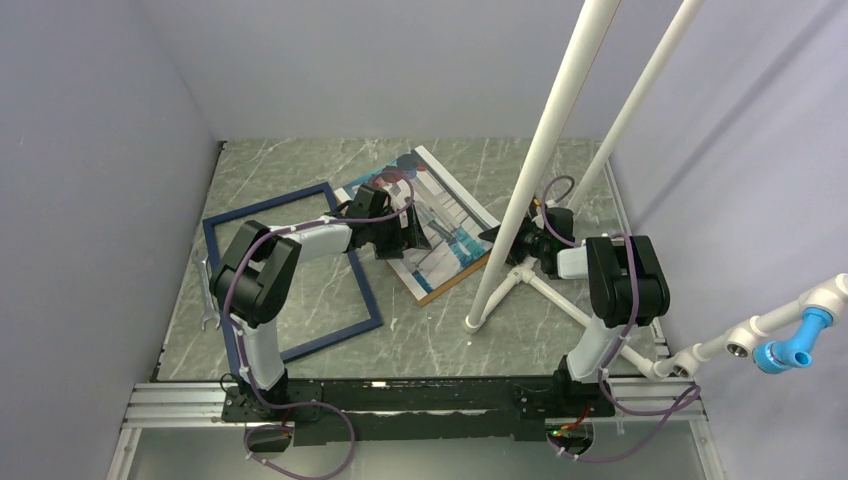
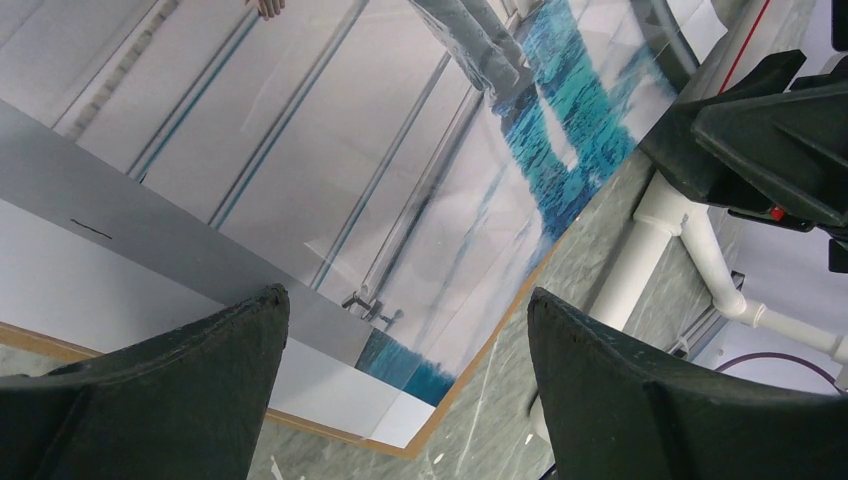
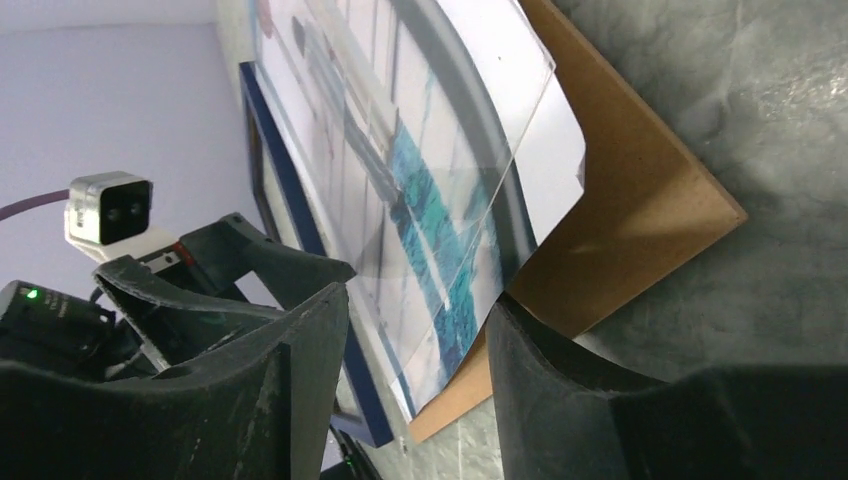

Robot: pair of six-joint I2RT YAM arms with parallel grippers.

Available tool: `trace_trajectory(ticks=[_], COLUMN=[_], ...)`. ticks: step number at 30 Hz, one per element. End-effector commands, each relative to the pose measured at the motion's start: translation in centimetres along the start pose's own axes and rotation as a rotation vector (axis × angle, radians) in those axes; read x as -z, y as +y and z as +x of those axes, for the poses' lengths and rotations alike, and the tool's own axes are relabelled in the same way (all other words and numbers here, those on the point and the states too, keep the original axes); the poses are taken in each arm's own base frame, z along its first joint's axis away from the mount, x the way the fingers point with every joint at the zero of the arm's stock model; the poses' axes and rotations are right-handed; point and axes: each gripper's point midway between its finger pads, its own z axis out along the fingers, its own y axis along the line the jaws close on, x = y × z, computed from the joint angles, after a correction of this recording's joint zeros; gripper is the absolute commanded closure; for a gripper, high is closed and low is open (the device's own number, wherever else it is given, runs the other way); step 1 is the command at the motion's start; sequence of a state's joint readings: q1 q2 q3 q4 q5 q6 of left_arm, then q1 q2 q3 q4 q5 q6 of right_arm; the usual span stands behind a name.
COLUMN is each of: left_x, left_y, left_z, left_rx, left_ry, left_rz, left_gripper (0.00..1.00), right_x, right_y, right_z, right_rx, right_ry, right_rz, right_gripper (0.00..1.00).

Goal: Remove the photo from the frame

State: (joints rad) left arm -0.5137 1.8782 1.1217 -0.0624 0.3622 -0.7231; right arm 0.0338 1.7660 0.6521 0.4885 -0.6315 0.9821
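Observation:
The photo (image 1: 445, 215) lies face up on a brown backing board (image 1: 452, 285) at the table's middle, outside the frame. The navy frame (image 1: 362, 285) lies flat and empty to the left. My left gripper (image 1: 402, 238) hovers open over the photo's near half; the photo (image 2: 330, 150) fills the left wrist view beyond my gripper (image 2: 410, 400). My right gripper (image 1: 497, 238) is open at the photo's right edge. In the right wrist view the corner of the photo (image 3: 440, 200) and the board (image 3: 640, 200) sit between my open gripper (image 3: 420, 390), with the frame (image 3: 290, 180) behind.
A clear sheet (image 3: 520, 90) lies over the photo. A white pipe stand (image 1: 545, 150) with two slanted poles rises just right of the photo, its foot (image 1: 480, 318) on the table. White pipes with a blue fitting (image 1: 790, 345) are at the right. Grey walls enclose the table.

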Motion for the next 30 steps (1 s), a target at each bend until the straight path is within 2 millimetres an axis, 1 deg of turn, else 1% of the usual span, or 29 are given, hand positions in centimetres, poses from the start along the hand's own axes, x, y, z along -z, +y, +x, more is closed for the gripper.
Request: trace_trajectory(ticks=[1, 3, 8, 11, 13, 16, 18, 22, 27, 30], left_x=[-0.5, -0.4, -0.3, -0.3, -0.3, 0.0, 0.4, 1.7, 3.8, 5.3], left_y=[2.4, 2.5, 2.5, 2.6, 2.5, 2.0, 1.5, 0.1, -2.3, -3.6], left_z=[2.3, 2.2, 2.2, 2.1, 2.1, 1.9, 1.4, 0.3, -1.1, -1.8], left_rx=[0.029, 0.028, 0.027, 0.025, 0.020, 0.002, -0.021, -0.071, -0.122, -0.141], left_ry=[0.063, 0.061, 0.060, 0.060, 0.059, 0.052, 0.040, 0.011, -0.032, -0.057], left_rz=[-0.066, -0.069, -0.068, -0.069, -0.064, -0.048, -0.037, -0.017, 0.016, 0.039], left_gripper=[0.07, 0.07, 0.07, 0.07, 0.07, 0.07, 0.06, 0.07, 0.07, 0.07], right_x=[0.1, -0.1, -0.2, -0.4, -0.6, -0.5, -0.4, -0.1, 0.3, 0.8], right_y=[2.7, 2.3, 1.1, 0.1, -0.2, 0.0, 0.0, 0.1, 0.8, 1.6], right_z=[-1.8, -2.0, -1.7, -1.6, -1.7, -1.7, -1.7, -1.5, -1.3, -1.1], right_rx=[0.025, 0.027, -0.004, -0.012, -0.009, 0.001, 0.011, 0.031, 0.051, 0.051], right_ry=[-0.069, -0.075, -0.077, -0.072, -0.072, -0.071, -0.074, -0.068, -0.055, -0.037], right_rz=[-0.129, -0.131, -0.118, -0.092, -0.083, -0.090, -0.088, -0.087, -0.100, -0.106], right_gripper=[0.47, 0.50, 0.66, 0.70, 0.74, 0.86, 0.88, 1.00, 1.00, 1.00])
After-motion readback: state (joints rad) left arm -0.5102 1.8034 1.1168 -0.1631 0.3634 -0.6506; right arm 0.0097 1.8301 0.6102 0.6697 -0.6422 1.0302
